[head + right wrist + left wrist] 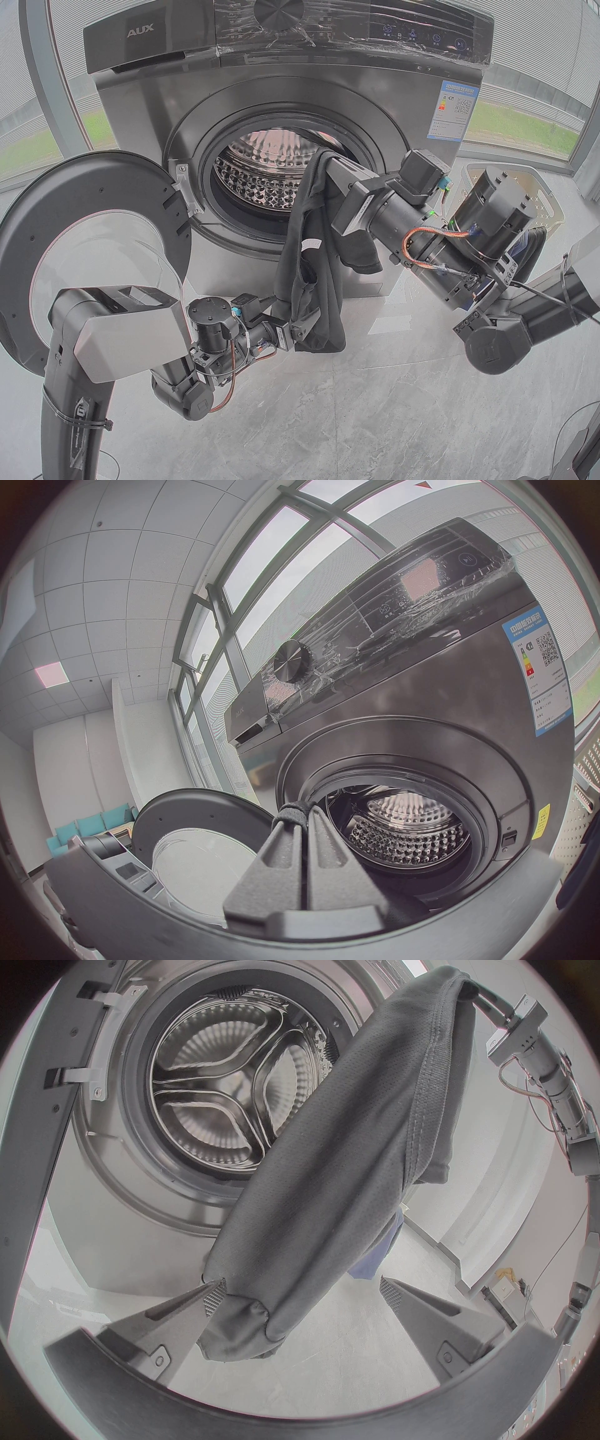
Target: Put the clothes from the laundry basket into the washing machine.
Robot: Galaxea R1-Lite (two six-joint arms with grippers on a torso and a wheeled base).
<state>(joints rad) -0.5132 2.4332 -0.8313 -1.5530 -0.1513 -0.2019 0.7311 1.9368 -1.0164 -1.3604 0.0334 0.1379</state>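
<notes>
The laundry basket [545,187] beside the washing machine [400,94] is mostly hidden behind the right arm. The right gripper [326,157] is clamped on the top of a dark garment [312,262] at the rim of the machine's open drum [269,169]. The cloth hangs down the machine's front, its hem between the wide-apart fingers of the left gripper [304,326]. The machine's door [94,187] stands swung fully open.
</notes>
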